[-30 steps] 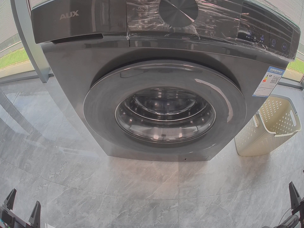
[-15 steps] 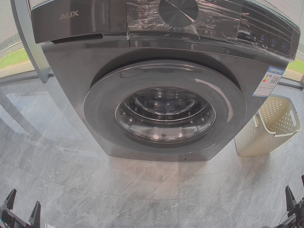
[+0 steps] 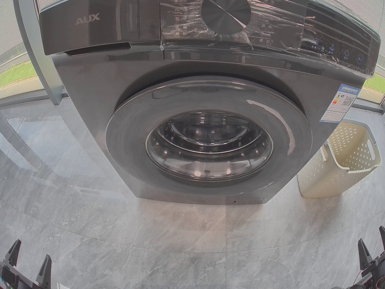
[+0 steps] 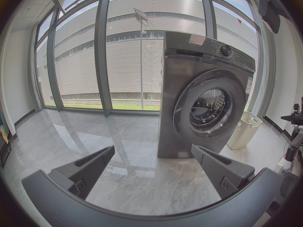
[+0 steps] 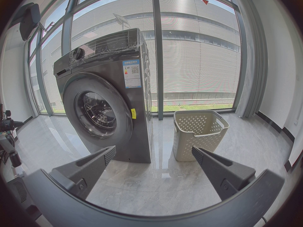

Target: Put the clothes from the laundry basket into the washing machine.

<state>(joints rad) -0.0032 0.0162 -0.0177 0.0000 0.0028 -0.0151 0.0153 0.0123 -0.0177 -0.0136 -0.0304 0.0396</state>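
Observation:
A grey front-loading washing machine [image 3: 208, 101] stands before me with its round door [image 3: 208, 141] shut; its drum looks empty through the glass. It also stands in the left wrist view [image 4: 205, 95] and the right wrist view [image 5: 104, 92]. A cream perforated laundry basket [image 3: 341, 161] sits on the floor to the machine's right [image 5: 199, 133]; I see no clothes over its rim. My left gripper [image 3: 29, 257] is low at the near left, open [image 4: 153, 155]. My right gripper [image 3: 373, 243] is low at the near right, open [image 5: 153, 155], well short of the basket.
Glossy grey tile floor [image 3: 180, 229] spreads between me and the machine. Floor-to-ceiling windows [image 5: 195, 48] with dark frames stand behind the machine and basket. A white wall [image 5: 281, 79] with a dark skirting runs to the right of the basket.
My right gripper has shifted a little left and down at the near right corner of the head view. The left gripper, machine and basket have stayed put.

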